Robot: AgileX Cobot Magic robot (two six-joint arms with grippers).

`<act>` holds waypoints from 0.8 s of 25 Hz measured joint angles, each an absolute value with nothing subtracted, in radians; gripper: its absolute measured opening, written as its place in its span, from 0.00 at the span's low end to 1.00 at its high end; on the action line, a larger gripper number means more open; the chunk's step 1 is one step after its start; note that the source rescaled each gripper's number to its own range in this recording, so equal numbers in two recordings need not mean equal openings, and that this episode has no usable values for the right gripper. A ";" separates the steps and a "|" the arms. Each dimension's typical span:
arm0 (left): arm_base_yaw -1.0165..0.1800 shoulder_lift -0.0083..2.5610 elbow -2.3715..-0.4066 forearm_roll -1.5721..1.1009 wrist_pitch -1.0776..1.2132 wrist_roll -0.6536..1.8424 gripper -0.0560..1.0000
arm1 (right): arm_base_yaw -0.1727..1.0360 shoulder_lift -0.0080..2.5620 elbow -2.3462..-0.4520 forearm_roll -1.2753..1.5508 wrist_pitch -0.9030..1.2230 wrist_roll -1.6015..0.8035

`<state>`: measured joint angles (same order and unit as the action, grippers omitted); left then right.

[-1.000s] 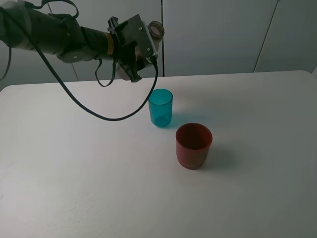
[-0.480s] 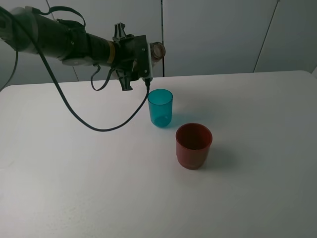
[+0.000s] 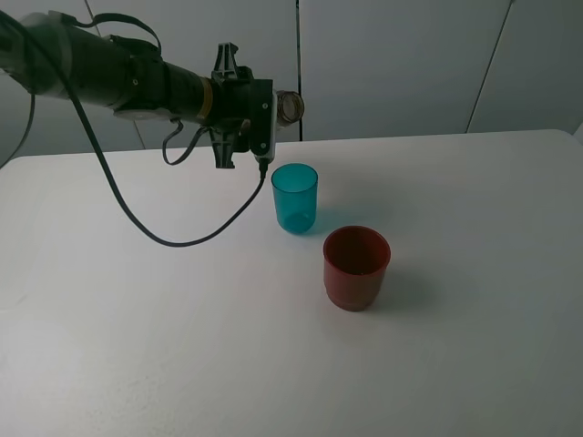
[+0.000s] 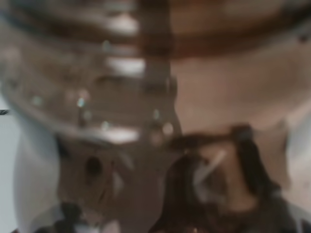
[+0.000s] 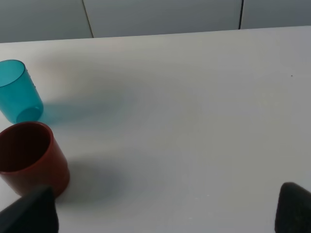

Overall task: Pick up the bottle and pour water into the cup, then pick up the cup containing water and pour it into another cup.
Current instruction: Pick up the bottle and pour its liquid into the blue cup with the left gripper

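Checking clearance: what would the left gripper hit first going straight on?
Probably the teal cup or the table, though depth is unclear: the left gripper, holding the bottle, points slantwise down above the teal cup.

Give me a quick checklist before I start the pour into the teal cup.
1. Bottle gripped by the left gripper: ok. It is held off the table, lying about level.
2. Cap off: ok. The open mouth shows.
3. Mouth over the teal cup: cannot tell. It sits above the cup in the high view, but depth is unclear.
4. Teal cup upright and apart from the red cup: ok.
5. Water in the bottle: cannot tell. The left wrist view is blurred.
6. Right gripper clear of both cups: ok. It is open and away from them.
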<state>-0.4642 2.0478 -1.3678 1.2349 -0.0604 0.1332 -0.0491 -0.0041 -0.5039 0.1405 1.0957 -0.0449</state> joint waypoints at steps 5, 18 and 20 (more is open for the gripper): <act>-0.477 2.048 -1.368 1.308 -0.040 0.135 0.08 | -0.049 -0.004 -0.504 0.140 1.096 -0.045; -0.479 2.049 -1.368 1.446 -0.026 0.137 0.08 | -0.049 -0.004 -0.504 0.140 1.096 -0.045; -0.479 2.054 -1.368 1.459 -0.026 0.137 0.08 | -0.049 -0.004 -0.504 0.140 1.096 -0.045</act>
